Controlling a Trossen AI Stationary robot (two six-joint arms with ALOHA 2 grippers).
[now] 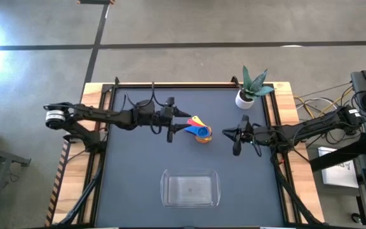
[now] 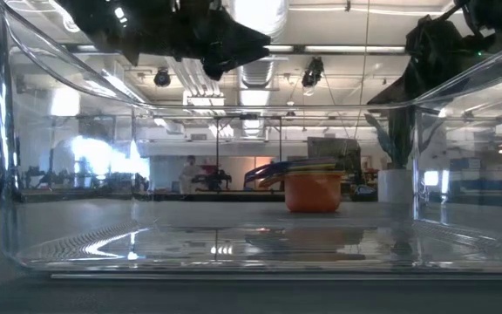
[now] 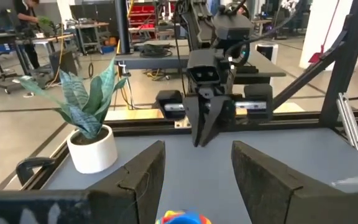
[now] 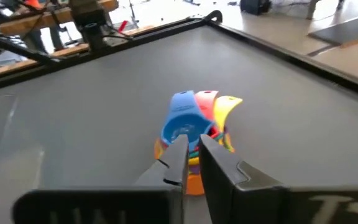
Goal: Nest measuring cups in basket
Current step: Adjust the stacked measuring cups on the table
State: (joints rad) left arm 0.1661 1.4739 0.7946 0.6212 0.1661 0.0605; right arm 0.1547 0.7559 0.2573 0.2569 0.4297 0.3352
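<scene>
The measuring cups (image 1: 200, 131) stand nested in one stack on the dark table mat, mid-table. An orange cup is at the bottom and a blue one on top (image 4: 182, 127), with yellow, red and blue handles fanned out. My left gripper (image 1: 170, 127) is open and level, just left of the stack. Its fingers (image 3: 135, 180) stand well above the stack's top (image 3: 182, 219), touching nothing that I can see. My right gripper (image 1: 229, 133) hangs a short way right of the stack. Its fingers (image 4: 179, 155) are all but together, with nothing between them. The clear basket (image 1: 164, 189) stands by the near edge.
A white pot with a green plant (image 1: 246, 94) stands at the far right of the mat. The basket's clear wall (image 2: 7, 174) fills the low view, and the stack (image 2: 312, 190) shows through it. Black rails edge the mat on the left, right and far sides.
</scene>
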